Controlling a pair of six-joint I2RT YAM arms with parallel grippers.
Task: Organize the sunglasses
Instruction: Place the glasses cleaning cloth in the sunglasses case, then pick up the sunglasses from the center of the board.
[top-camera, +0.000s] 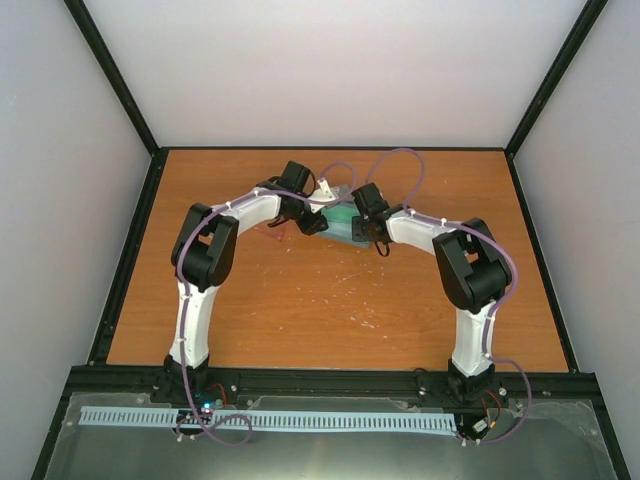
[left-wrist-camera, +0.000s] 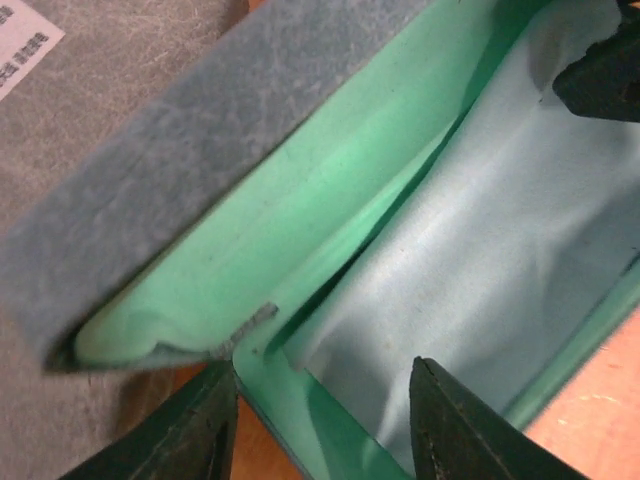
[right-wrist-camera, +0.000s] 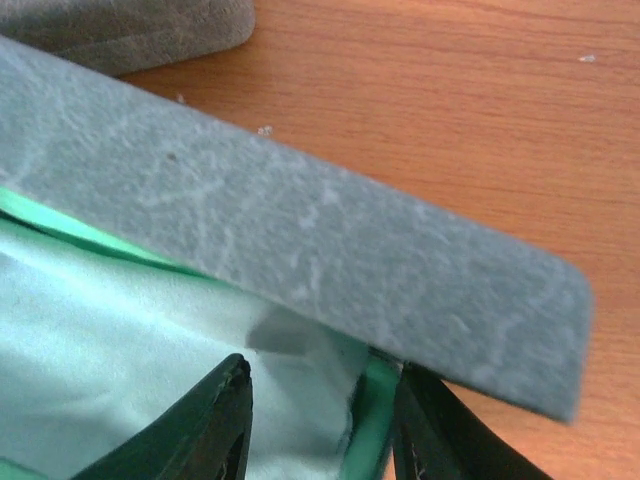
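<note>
An open grey case with green lining lies at the table's middle back, between both grippers. In the left wrist view its grey lid stands raised over the green tray, and a pale blue cloth lies inside. My left gripper is open and straddles the tray's near corner. My right gripper is open, one finger on the cloth and one outside the green wall, under the lid. A thin red outline, the sunglasses, shows faintly left of the case, under the left wrist.
A second grey case lies just beyond the open one. A grey surface with a white label lies left of the lid. The right gripper's dark finger reaches into the case from the far side. Black rails edge the orange table.
</note>
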